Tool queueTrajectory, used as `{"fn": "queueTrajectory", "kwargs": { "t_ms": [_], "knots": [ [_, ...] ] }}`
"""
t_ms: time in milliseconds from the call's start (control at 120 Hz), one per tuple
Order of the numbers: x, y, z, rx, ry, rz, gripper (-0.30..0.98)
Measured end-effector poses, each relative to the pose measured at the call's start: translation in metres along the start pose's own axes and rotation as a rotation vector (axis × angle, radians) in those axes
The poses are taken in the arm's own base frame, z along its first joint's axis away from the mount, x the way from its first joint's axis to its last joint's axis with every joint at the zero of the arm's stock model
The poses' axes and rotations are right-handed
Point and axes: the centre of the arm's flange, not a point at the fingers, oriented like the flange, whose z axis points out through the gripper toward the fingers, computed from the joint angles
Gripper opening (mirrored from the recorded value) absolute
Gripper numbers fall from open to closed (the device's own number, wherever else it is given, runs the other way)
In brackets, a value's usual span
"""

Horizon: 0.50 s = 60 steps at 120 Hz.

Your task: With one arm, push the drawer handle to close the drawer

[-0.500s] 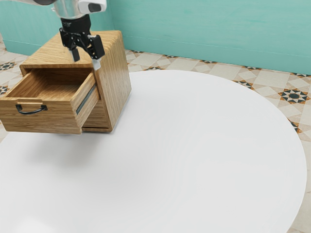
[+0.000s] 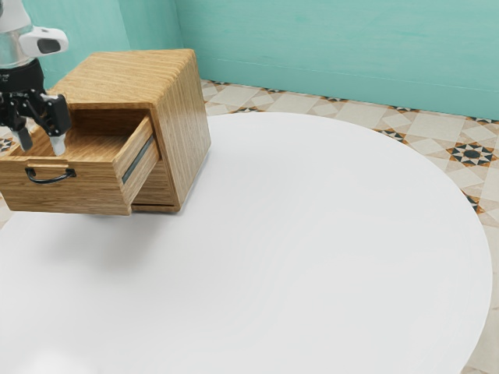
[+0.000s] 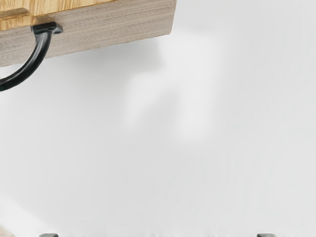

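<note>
Approach to a drawer-closing push, read from the exterior view's left to its right. The gripper [image 2: 42,143] hangs released, its two fingers apart with nothing between them, near the table's edge at the exterior view's left. It is judged to stand high and in front of the drawer; a sound descent clears the front panel completely before going down, lest the fingertips land on the wood or inside the box. The handle [image 2: 51,178], a dark curved pull, is untouched on the drawer front [image 2: 86,196]; contact is best made at its middle, with the fingers brought together so that neither hooks behind the bar. The drawer [image 2: 131,146] stands well out, its slide rail [image 2: 137,161] exposed; the push should run parallel to this rail, level and slow, since an oblique load may bind it. The cabinet [image 2: 184,128] rests on the round white table [image 2: 312,234]; too hard a final push could shift it.
</note>
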Motion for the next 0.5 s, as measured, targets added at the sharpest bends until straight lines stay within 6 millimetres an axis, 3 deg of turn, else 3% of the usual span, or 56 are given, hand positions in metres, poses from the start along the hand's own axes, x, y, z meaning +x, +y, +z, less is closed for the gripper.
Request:
{"fn": "queueTrajectory", "kwargs": {
  "t_ms": [58, 125, 233, 500],
  "knots": [
    [-0.014, -0.014, 0.012, 0.001, -0.016, -0.050, 0.39],
    [-0.021, -0.036, 0.040, 0.011, -0.034, -0.116, 0.24],
    [-0.025, -0.066, 0.079, 0.023, -0.008, -0.199, 0.08],
    [0.026, -0.094, 0.136, 0.033, 0.102, -0.245, -0.06]
  ]
}}
